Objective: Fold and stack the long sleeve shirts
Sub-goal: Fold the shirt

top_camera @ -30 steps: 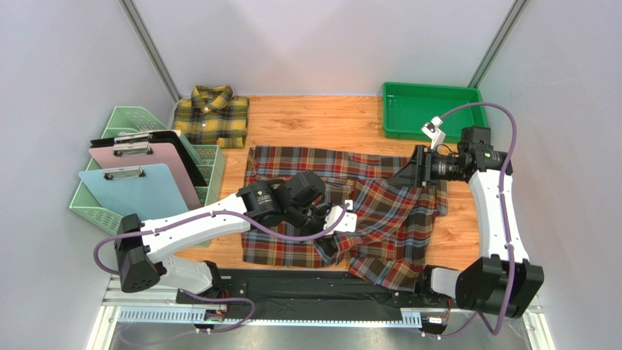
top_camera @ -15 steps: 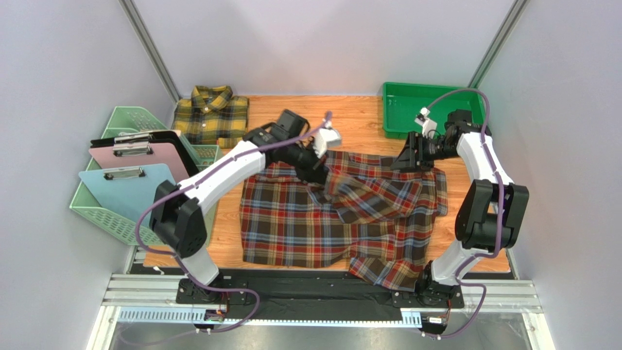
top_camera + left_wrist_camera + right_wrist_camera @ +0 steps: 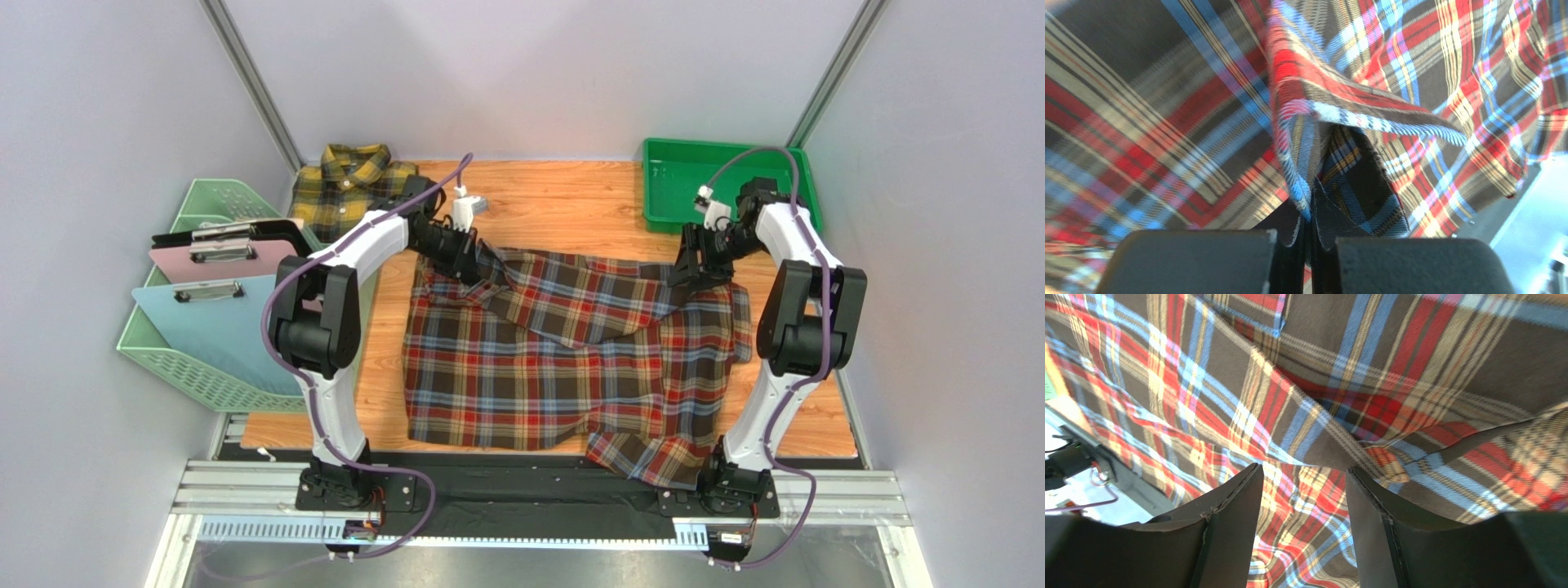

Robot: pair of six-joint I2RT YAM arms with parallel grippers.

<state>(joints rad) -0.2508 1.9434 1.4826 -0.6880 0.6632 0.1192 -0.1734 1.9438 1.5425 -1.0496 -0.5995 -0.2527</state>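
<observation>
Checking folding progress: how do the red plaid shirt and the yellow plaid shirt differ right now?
The red shirt lies spread out in the middle, one part lifted; the yellow shirt sits folded in the far left corner. The left gripper is shut on the red shirt; no gripper holds the yellow shirt. Both are plaid.

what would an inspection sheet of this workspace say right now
surface: wooden table, bare at the far middle
job's things: red plaid shirt spread out, a fold raised at its far left; yellow plaid shirt folded in the far left corner
clutter: pink, blue and black clipboards in a green basket, left; green tray, far right
grippers: left gripper shut on the red shirt's cloth; right gripper open over its far right edge
cables: purple cables loop along both arms
surroundings: grey walls, metal rail at the near edge
</observation>
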